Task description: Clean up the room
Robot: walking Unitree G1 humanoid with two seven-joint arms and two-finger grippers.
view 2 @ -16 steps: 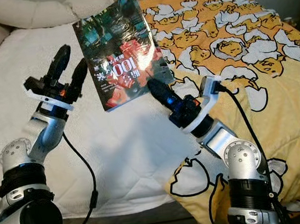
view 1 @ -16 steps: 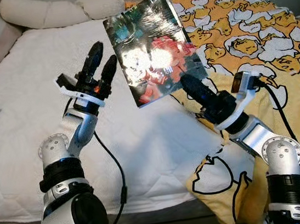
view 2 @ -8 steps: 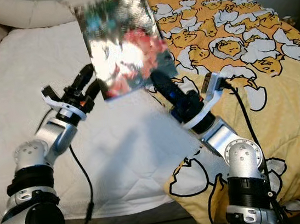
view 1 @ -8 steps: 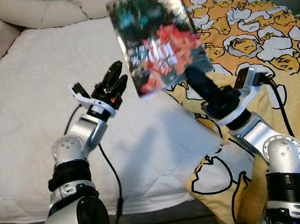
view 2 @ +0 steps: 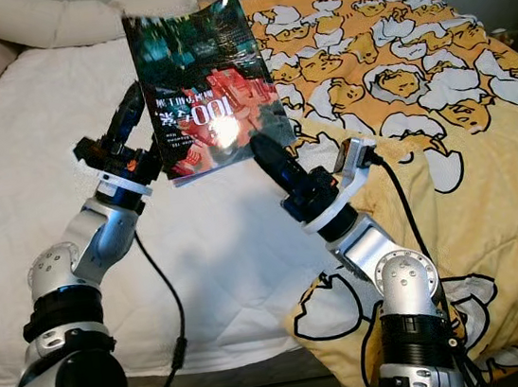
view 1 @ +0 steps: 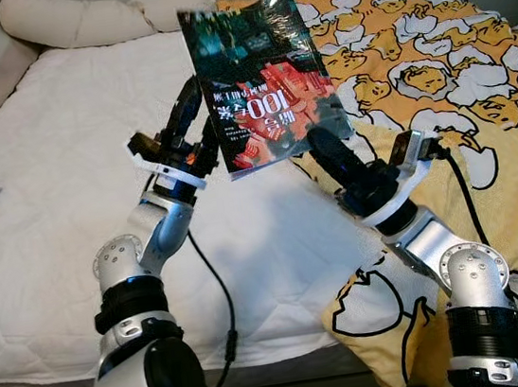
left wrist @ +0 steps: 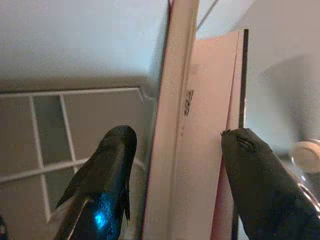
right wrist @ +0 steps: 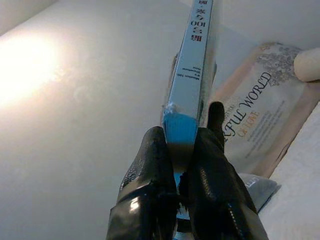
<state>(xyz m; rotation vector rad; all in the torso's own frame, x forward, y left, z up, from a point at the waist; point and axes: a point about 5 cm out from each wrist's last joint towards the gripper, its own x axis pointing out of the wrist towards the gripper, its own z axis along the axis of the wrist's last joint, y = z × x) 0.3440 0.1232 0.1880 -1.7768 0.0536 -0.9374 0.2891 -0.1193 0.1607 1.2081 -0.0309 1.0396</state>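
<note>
Above the bed [view 1: 61, 143] | book [view 1: 259, 84] upright, my right end effector [view 1: 322, 147] clamped on its lower corner | left end effector [view 1: 195, 126] open, fingers straddling the book's edge | step: handover | next: I close left, then release right

The book [view 1: 259, 84] in my black right tool [view 1: 322, 147] has a glossy dark teal cover with red patches and white lettering, and a pale blue spine. The bed sheet [view 1: 64, 162] is plain white; the blanket [view 1: 432, 56] is yellow with white egg cartoons.
</note>
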